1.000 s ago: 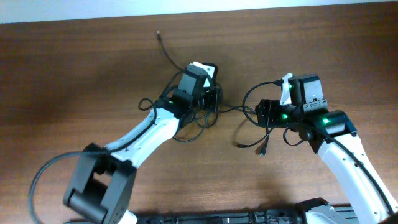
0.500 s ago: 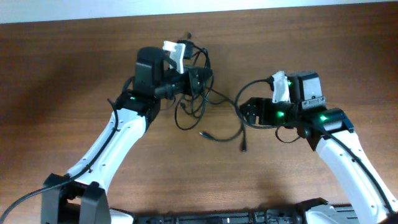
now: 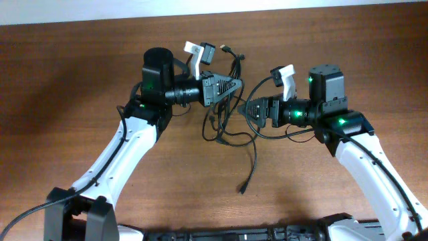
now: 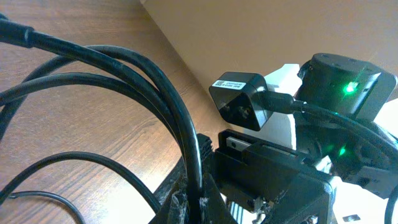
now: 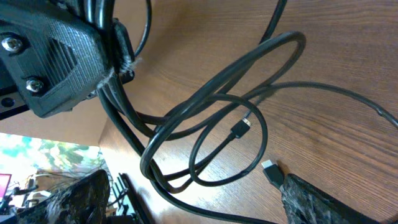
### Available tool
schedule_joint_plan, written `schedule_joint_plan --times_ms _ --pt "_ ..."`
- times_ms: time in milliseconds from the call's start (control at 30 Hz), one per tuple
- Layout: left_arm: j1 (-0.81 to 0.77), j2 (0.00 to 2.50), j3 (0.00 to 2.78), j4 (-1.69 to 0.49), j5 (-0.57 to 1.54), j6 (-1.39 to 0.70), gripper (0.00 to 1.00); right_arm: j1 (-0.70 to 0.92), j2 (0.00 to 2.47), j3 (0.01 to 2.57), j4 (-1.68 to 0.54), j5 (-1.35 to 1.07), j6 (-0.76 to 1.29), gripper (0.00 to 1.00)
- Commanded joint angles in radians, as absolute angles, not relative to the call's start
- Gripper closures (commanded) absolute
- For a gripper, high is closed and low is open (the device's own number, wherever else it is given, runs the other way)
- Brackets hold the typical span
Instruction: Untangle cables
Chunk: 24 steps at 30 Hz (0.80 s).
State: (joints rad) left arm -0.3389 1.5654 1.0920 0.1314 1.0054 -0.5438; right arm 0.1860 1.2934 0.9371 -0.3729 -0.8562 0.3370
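Note:
The cables (image 3: pixel 225 124) are thin black cords, hanging in loose loops from my left gripper (image 3: pixel 229 86), which is shut on a bunch of strands above the table. One strand trails down to a plug end (image 3: pixel 243 191) on the wood; another plug (image 3: pixel 226 48) sticks up behind. In the left wrist view the jaws pinch a cord (image 4: pixel 198 186). My right gripper (image 3: pixel 257 111) faces the left one, open, just right of the hanging loops. In the right wrist view its fingers (image 5: pixel 323 202) flank the loops (image 5: pixel 211 124) without touching; a whitish-tipped plug (image 5: pixel 271 170) lies near one finger.
The brown wooden table (image 3: pixel 80 80) ends at a pale far edge (image 3: pixel 214 5). The two arms meet close together at mid-table. The left gripper's body (image 5: pixel 56 68) fills the upper left of the right wrist view; the right wrist camera (image 4: pixel 244 102) looms in the left wrist view.
My left gripper has lifted the cable bunch off the table. The right gripper has moved left and up to meet it. One loose tail has dropped lower.

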Motion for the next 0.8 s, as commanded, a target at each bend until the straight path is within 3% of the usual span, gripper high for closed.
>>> schedule_joint_plan --times_ms 0,433,633,767 --pt "-0.337 1.541 1.106 0.187 1.082 -0.616 1.00 0.190 1.297 0.948 -0.342 -0.886 0.331 0.13" --pt "-0.337 1.541 1.106 0.280 1.134 -0.721 1.00 0.190 1.299 0.948 -0.134 -0.878 0.521 0.14" --pt "-0.337 1.541 1.106 0.307 1.142 -0.758 1.00 0.190 1.303 0.948 -0.116 -0.829 0.721 0.42" --pt "-0.337 1.541 1.106 0.384 1.164 -0.816 1.00 0.190 1.311 0.948 -0.119 -0.830 0.802 0.48"
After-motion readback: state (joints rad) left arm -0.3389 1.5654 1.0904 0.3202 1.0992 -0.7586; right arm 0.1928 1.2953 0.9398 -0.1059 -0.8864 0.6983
